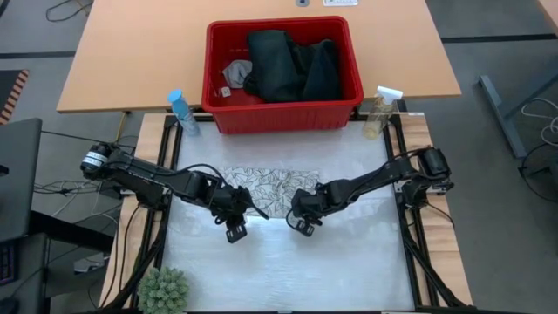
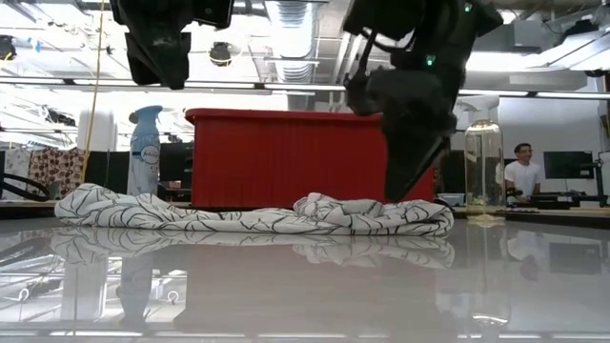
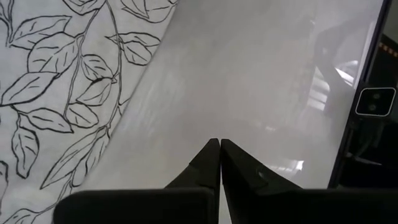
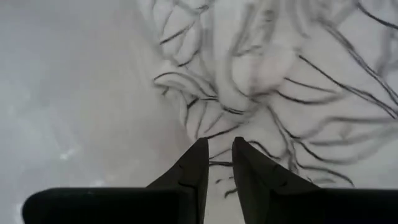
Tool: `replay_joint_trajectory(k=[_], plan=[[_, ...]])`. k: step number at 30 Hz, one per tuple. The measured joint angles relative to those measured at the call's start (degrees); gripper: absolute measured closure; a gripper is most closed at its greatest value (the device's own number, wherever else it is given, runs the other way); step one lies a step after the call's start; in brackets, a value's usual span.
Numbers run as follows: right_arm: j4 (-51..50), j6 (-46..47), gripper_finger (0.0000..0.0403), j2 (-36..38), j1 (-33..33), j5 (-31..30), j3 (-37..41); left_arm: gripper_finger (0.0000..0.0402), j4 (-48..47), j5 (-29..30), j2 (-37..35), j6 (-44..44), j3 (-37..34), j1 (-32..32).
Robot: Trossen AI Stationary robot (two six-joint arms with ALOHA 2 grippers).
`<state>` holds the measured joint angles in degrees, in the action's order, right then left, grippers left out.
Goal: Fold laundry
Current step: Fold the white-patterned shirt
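Note:
The white cloth with grey leaf print (image 1: pixel 261 185) lies bunched in a long strip across the table's middle (image 2: pixel 248 217). My right gripper (image 1: pixel 296 216) stands at the strip's near edge, right of its middle, its fingers down on the cloth (image 4: pixel 298 81) and nearly together. My left gripper (image 1: pixel 253 214) hangs shut above bare table just off the cloth's near edge (image 3: pixel 56 93), and touches nothing. The dark jeans (image 1: pixel 292 65) and a small grey cloth (image 1: pixel 237 71) lie inside the red basket (image 1: pixel 283 115). My right gripper is at the leaf-print cloth's near edge (image 4: pixel 214 127), with a small gap still between its two fingers. They come from above, slanting steeply down. The cloth lies slack and rumpled on the table, not lifted (image 2: pixel 381 214).
The red basket stands at the table's far edge, with a blue spray bottle (image 1: pixel 183 112) on its left and a clear one (image 1: pixel 381 109) on its right. A small green plant (image 1: pixel 164 290) sits at the near left corner. A person (image 2: pixel 519 171) sits far behind the table.

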<state>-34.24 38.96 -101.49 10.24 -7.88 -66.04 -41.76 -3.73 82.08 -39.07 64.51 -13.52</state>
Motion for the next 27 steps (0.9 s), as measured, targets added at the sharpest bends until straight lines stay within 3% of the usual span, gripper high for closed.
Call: replay_joint_trajectory(k=[5,15,27], plan=[[-6.21,6.93,0.0308,-0.04,-1.70,-3.00,0.13,0.0401,0.00,0.00,0.00,0.22,0.00,0.00],[-1.54,5.65,0.0321,-0.05,-5.62,-4.47,0.04,0.0401,0.00,-0.19,0.00,0.14,0.00,-0.02],[3.70,6.43,0.0345,-2.02,-3.86,-3.02,0.11,0.0401,0.13,-0.38,0.02,-1.70,0.00,-0.81]])
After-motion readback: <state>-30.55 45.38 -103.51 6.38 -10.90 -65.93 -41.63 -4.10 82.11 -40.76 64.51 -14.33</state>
